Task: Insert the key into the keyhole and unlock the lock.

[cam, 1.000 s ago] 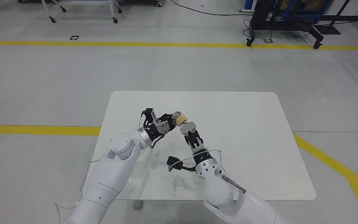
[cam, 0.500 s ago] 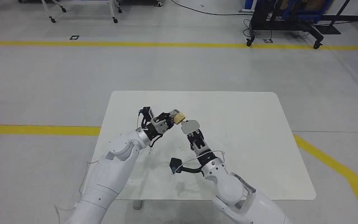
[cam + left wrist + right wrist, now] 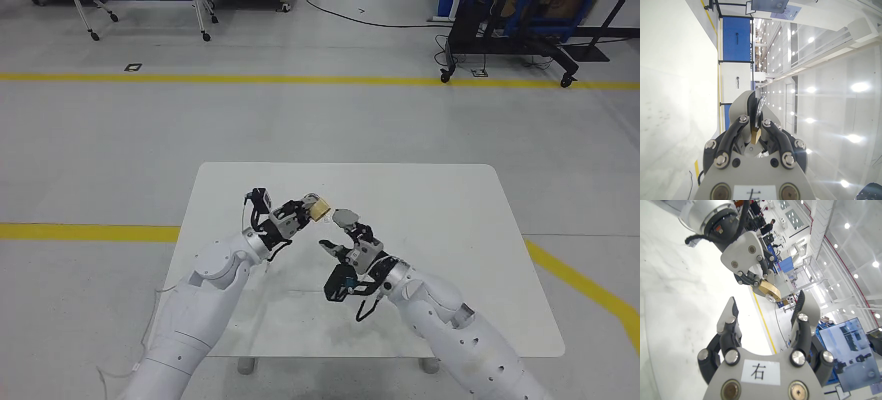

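The small brass padlock, rigid, dense and likely slippery, is best held across its flat faces, as the left gripper pinches it above the white table's left half, with the right gripper spread just beside it.

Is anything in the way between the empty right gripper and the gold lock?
No, nothing visible. The right gripper, jaws open, faces the lock held up by the left gripper, with only air between them.
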You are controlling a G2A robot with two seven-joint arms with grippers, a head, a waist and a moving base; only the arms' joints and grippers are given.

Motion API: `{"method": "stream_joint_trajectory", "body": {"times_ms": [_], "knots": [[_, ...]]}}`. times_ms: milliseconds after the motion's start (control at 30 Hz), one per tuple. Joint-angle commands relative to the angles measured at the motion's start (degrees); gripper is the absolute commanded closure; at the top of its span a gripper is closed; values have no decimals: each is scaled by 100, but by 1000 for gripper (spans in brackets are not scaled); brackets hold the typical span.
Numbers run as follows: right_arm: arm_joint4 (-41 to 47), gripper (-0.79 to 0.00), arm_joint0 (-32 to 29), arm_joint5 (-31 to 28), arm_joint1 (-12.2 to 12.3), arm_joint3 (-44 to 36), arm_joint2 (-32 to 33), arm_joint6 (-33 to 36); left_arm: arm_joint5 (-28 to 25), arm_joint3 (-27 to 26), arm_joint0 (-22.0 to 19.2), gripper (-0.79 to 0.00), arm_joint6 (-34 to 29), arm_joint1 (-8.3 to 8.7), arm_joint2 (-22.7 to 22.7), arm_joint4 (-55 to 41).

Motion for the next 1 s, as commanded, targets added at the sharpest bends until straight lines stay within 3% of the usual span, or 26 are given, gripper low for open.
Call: {"method": "stream_joint_trajectory", "body": {"times_ms": [0,200,400,967], "knots": [[110,0,-32,-137,28,32,109,-346,-111,-30,-15,0,170,15,-16,320],[99,0,16,-990,138,157,401,-969,-231,-209,68,0,450,38,-1,867],[-129,0,214,-1565,163,220,367,-826,-328,-357,133,0,544,61,69,1432],[96,0,664,-1697,102,603,229,-778,-273,-519,220,0,487,82,118,1772]]}}
